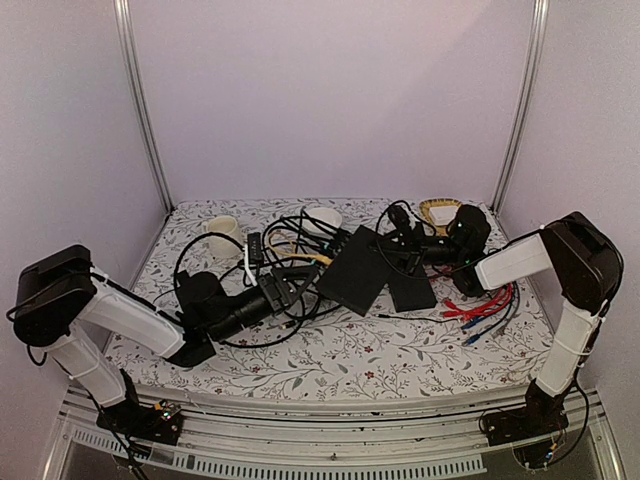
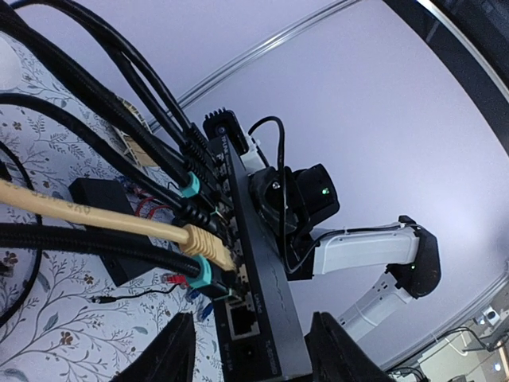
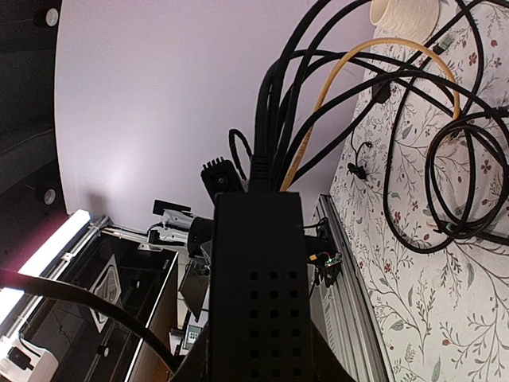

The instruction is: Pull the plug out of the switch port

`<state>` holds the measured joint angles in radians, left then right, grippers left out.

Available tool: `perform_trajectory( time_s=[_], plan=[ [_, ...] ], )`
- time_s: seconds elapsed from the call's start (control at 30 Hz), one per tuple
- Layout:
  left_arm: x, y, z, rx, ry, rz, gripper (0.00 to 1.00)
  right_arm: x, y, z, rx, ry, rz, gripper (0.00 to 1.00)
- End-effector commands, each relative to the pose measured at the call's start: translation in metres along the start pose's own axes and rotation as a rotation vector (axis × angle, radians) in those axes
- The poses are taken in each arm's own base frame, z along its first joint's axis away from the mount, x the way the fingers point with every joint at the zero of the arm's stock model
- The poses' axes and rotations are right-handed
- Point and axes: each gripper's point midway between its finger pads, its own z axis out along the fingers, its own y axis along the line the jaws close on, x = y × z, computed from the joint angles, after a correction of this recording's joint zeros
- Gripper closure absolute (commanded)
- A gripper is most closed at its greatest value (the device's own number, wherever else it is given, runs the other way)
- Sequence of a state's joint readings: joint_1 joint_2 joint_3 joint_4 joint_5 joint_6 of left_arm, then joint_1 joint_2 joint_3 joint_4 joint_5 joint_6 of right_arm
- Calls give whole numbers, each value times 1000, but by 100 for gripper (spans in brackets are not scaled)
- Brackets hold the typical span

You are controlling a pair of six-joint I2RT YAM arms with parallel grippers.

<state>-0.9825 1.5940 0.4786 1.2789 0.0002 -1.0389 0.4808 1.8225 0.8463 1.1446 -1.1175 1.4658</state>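
The switch point(image 1: 355, 268), a flat black box, is tilted up off the table. My right gripper point(image 1: 418, 252) is shut on its far edge, and in the right wrist view its vented face point(image 3: 258, 278) fills the space between my fingers point(image 3: 318, 362). Several plugs sit in the port row: a yellow plug point(image 2: 205, 243) and black cables with teal boots point(image 2: 205, 274). The end port point(image 2: 241, 318) is empty. My left gripper point(image 2: 253, 338) stands open just in front of that port edge, with nothing held.
A shorter black box point(image 1: 412, 290) lies beside the switch. Tangled black cables point(image 1: 215, 270) cover the table's left half. Red and blue leads point(image 1: 485, 305) lie at the right. A paper cup, a white bowl and a woven basket point(image 1: 438, 210) stand at the back.
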Motion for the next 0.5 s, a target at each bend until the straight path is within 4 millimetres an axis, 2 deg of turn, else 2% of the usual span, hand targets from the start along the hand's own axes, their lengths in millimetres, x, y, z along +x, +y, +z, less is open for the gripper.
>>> perform_trajectory(
  time_s=[0.0,0.47],
  plan=[
    [-5,3,5,-48,8,34,49,-3,30,8,-70,6,-142,98],
    [-12,9,10,-90,-22,37,52,4,29,15,-77,25,-138,98]
  ],
)
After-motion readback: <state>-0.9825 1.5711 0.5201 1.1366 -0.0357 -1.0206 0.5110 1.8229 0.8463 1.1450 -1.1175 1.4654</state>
